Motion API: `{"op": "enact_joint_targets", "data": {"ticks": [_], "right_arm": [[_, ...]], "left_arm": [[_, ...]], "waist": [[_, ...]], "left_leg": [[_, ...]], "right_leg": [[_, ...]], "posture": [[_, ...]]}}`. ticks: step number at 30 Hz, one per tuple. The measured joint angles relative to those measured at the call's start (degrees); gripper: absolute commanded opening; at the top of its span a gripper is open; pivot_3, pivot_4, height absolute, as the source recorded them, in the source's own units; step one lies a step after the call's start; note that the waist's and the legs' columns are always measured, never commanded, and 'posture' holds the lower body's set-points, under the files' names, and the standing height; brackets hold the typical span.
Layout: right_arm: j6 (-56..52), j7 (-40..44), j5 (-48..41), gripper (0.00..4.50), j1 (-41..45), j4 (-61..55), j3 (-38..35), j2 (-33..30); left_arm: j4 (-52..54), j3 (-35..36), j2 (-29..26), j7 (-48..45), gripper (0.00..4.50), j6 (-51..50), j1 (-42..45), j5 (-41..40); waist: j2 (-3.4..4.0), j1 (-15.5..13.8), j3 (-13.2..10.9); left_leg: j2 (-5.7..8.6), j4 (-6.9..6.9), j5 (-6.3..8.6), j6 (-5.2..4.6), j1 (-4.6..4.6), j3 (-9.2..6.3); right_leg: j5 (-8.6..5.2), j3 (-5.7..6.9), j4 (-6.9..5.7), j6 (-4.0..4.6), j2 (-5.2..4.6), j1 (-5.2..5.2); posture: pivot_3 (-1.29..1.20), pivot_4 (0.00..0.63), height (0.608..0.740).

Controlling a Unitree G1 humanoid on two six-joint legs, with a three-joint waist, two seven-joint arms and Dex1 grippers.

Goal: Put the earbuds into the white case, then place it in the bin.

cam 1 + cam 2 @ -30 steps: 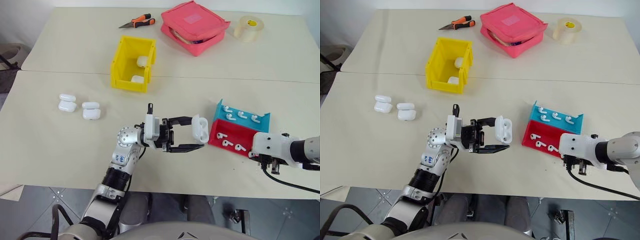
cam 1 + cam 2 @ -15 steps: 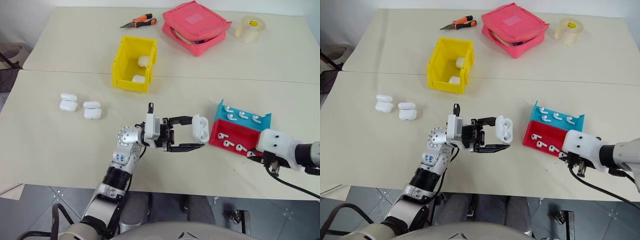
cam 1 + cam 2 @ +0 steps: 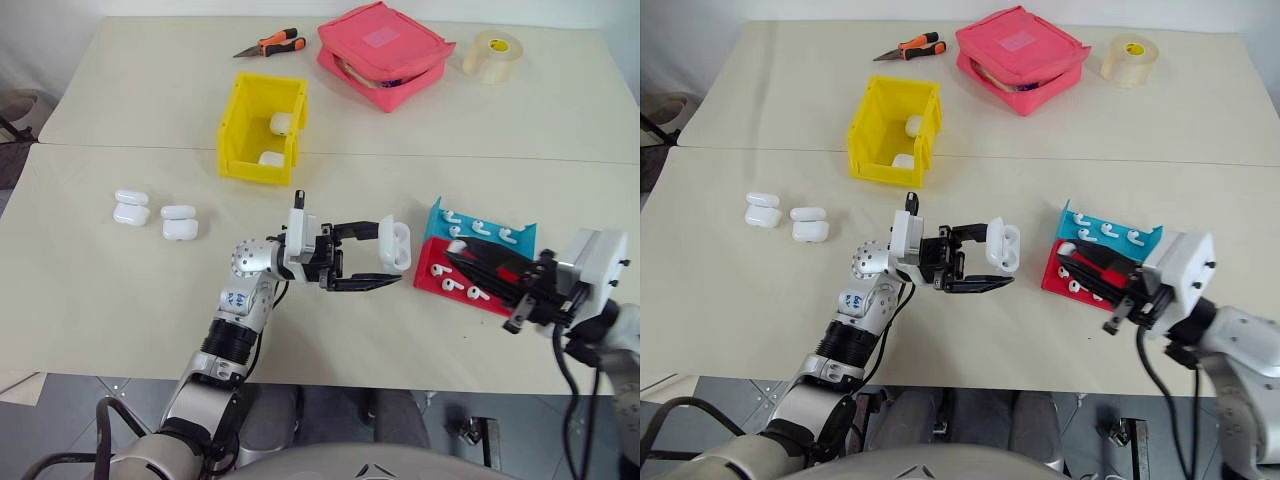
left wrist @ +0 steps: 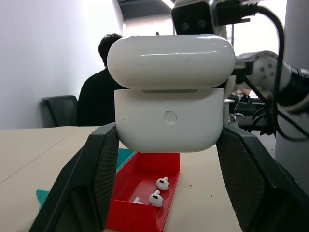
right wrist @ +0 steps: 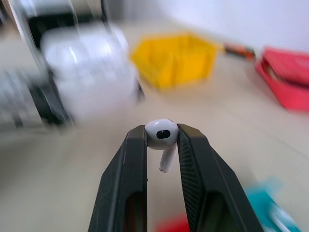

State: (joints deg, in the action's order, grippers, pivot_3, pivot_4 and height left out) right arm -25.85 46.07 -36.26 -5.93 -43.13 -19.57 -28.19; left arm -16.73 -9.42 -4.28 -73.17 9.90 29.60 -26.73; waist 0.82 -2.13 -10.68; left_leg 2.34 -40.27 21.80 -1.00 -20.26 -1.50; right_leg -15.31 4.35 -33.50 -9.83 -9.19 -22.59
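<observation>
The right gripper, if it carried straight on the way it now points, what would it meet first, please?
Most likely the glossy white rounded case clamped in the left gripper. The right gripper, holding a tiny white earbud, points towards it; depth is unclear.

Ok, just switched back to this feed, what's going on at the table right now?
The left claw holds a white case with its lid open above the table. The right claw has pinched one earbud by its head and points it toward the case. More earbuds lie in the red-and-blue tray. Two cases are already in the yellow bin, and two more wait on the table.
</observation>
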Motion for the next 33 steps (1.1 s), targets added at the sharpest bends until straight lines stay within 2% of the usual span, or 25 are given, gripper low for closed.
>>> {"op": "enact_joint_targets", "data": {"ticks": [9, 33], "right_arm": [[2.6, -6.2, -1.3, 0.53, 7.4, 0.4, 10.4, 6.0], [10.5, -7.0, -1.5, 0.53, 5.6, 8.0, 14.8, 8.3]], "left_arm": [[0.3, 0.7, -1.6, -1.0, 2.71, -3.0, 0.7, -0.1], [0.5, 1.5, -1.3, -0.3, 2.71, -3.0, 1.2, 0.2]], "waist": [[0.00, 0.6, 0.0], [0.00, 0.8, 0.0]], "left_leg": [[0.03, 0.04, 0.00, 0.00, -0.01, -0.02], [0.02, 0.07, 0.00, -0.01, 0.00, 0.04]], "right_leg": [[-0.01, 0.02, -0.01, 0.02, 0.00, -0.02], [-0.01, 0.00, -0.02, 0.02, 0.01, -0.04]], "posture": [[0.00, 0.150, 0.740], [0.00, 0.150, 0.740]]}}
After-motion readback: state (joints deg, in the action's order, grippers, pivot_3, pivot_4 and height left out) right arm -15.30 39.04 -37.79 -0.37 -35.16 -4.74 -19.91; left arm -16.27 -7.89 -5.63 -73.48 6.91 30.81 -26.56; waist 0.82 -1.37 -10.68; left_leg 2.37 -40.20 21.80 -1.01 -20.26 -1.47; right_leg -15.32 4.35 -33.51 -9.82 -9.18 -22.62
